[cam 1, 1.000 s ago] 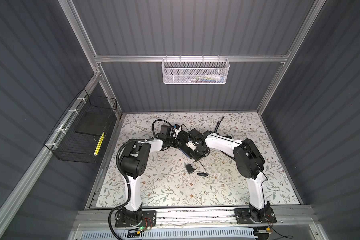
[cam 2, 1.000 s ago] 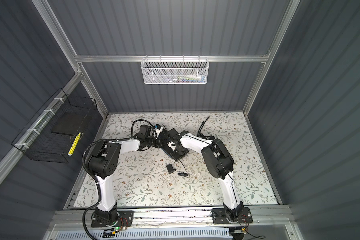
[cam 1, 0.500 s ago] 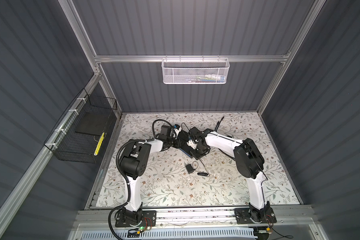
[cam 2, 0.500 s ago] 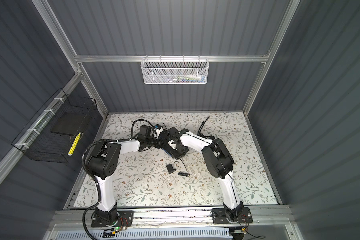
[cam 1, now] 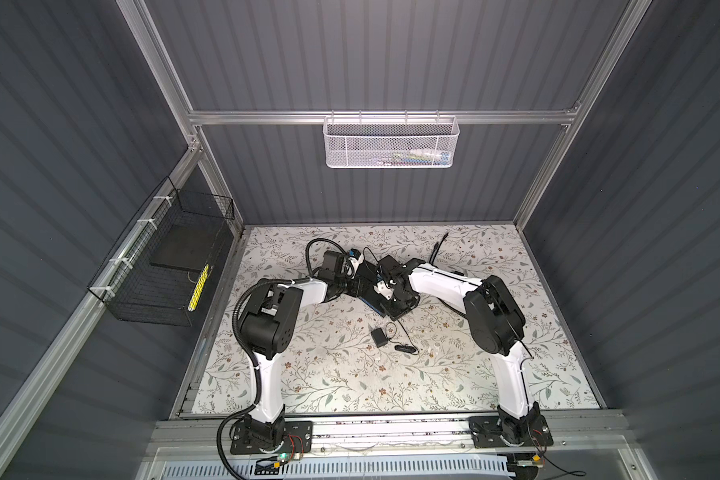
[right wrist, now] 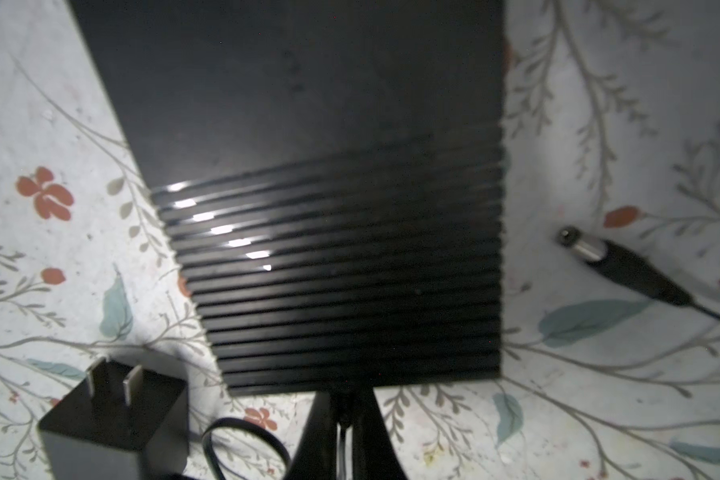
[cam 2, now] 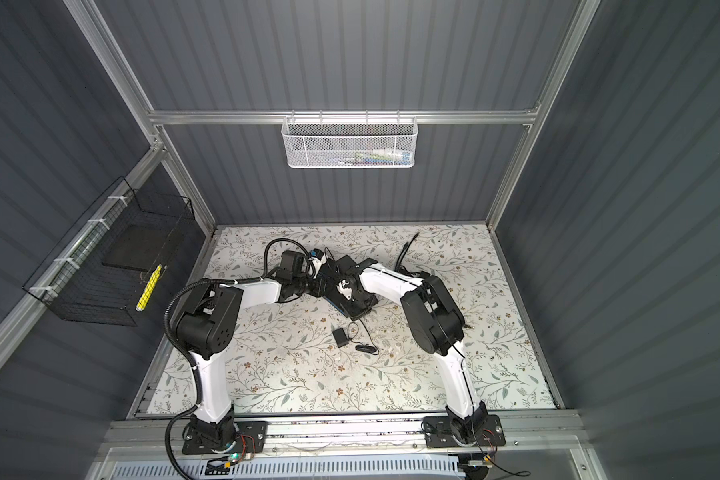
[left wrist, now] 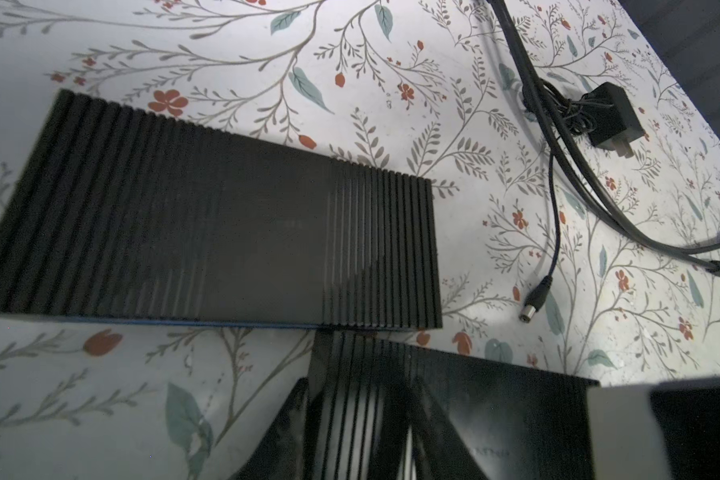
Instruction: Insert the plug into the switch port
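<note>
Almost nothing has moved in the last second: both arms still meet over the black box on the floral mat. Right gripper is pinched closed, tips at the box's ribbed short end. Left gripper sits at its blue long edge; can't tell its jaw width. Plug lies loose on the mat near the box, not touching it. Port isn't visible.

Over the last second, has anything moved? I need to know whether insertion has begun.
Nothing visibly moved. The right gripper stays shut at the short end of the switch. The plug and its adapter still lie loose on the table, not taken hold of.
</note>
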Available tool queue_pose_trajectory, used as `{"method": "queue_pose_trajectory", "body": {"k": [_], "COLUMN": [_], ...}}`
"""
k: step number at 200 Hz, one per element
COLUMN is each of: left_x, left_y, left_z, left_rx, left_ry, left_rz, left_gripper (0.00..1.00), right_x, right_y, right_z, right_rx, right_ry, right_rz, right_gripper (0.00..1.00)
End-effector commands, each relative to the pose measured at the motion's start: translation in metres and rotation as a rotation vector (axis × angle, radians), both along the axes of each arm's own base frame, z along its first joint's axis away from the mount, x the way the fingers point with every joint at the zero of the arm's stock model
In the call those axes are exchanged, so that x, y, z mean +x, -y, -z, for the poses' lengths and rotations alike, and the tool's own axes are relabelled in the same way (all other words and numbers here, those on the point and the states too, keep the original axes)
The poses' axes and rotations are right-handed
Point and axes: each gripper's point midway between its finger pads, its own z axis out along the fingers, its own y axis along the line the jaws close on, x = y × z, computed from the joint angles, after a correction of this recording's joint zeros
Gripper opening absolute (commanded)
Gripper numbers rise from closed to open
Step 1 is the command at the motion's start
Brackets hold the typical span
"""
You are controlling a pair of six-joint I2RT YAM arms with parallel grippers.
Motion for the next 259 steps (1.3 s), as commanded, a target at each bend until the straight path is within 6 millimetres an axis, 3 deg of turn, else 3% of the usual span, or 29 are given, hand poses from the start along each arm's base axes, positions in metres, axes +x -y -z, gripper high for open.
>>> {"method": "queue_pose_trajectory", "body": {"k": [1, 75, 105, 135, 181, 220, 259], "left_x": [-0.108, -0.111, -0.089, -0.062, -0.041, -0.029, -0.013], "left_y": [0.035, 0.028, 0.002, -0.032, -0.047, -0.066, -0.094], "left_z": [0.046, 0.046, 0.046, 0.028, 0.02, 0.011, -0.012], "left_rx": [0.006, 0.046, 0.055, -0.012, -0.003, 0.029, 0.047], "left_ry": [-0.349, -0.341, -0.344, -0.316, -0.289, -0.258, -0.194], "left_rz": [0.225, 0.222, 0.126, 0.015, -0.038, -0.096, -0.186], "left_gripper": [0.39, 0.39, 0.38, 0.4, 0.42, 0.42, 0.43], "right_x": [0.076, 0.084, 0.075, 0.059, 0.036, 0.012, 0.0], "right_y": [-0.064, -0.072, -0.063, -0.053, -0.049, -0.03, 0.003], "right_z": [-0.054, -0.061, -0.058, -0.049, -0.042, -0.034, -0.042], "right_rx": [0.29, 0.304, 0.295, 0.291, 0.312, 0.257, 0.202], "right_ry": [0.334, 0.347, 0.345, 0.328, 0.284, 0.244, 0.263], "right_rz": [0.013, -0.001, -0.007, -0.019, -0.064, -0.099, -0.052], "right_gripper": [0.0, 0.0, 0.0, 0.02, 0.16, 0.29, 0.31]}}
